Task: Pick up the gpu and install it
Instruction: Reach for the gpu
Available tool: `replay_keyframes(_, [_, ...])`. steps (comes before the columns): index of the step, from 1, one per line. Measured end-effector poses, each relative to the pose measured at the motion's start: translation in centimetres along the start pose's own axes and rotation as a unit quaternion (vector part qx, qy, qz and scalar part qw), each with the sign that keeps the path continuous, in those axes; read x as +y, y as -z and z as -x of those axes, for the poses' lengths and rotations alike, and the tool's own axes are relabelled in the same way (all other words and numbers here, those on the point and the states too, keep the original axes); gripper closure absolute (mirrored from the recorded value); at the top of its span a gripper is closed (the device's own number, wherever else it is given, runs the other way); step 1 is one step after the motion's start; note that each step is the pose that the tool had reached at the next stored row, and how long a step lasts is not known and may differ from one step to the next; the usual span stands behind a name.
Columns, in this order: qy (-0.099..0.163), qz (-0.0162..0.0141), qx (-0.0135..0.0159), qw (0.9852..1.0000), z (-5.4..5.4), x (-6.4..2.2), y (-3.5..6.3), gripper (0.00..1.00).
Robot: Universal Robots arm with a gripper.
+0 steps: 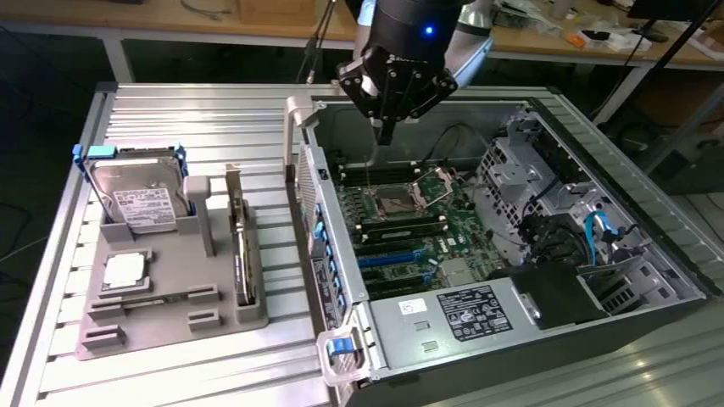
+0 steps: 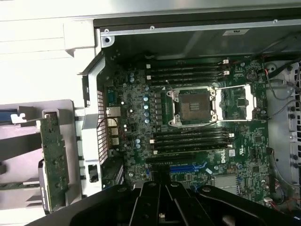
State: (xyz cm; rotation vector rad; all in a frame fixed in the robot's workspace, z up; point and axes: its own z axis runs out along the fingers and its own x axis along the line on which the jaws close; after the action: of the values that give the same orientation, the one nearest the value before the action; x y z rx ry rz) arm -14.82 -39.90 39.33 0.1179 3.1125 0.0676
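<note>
gripper (image 1: 387,132) hangs over the open computer case (image 1: 654,233), fingers pressed together, seemingly empty; gpu (image 1: 240,248) stands on edge in the grey holder (image 1: 169,318), just beside the case on the exterior view's left.

Black end effector (image 1: 386,134), blue LED (image 1: 428,31) on blk wrist housing (image 1: 396,38), grey arm joint (image 1: 476,38)
</note>
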Motion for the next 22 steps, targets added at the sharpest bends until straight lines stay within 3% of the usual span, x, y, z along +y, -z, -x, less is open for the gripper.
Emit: replay_keyframes(22, [0.000,0.0000,0.0000,1.0000,-5.7,-0.49,0.16,0.89])
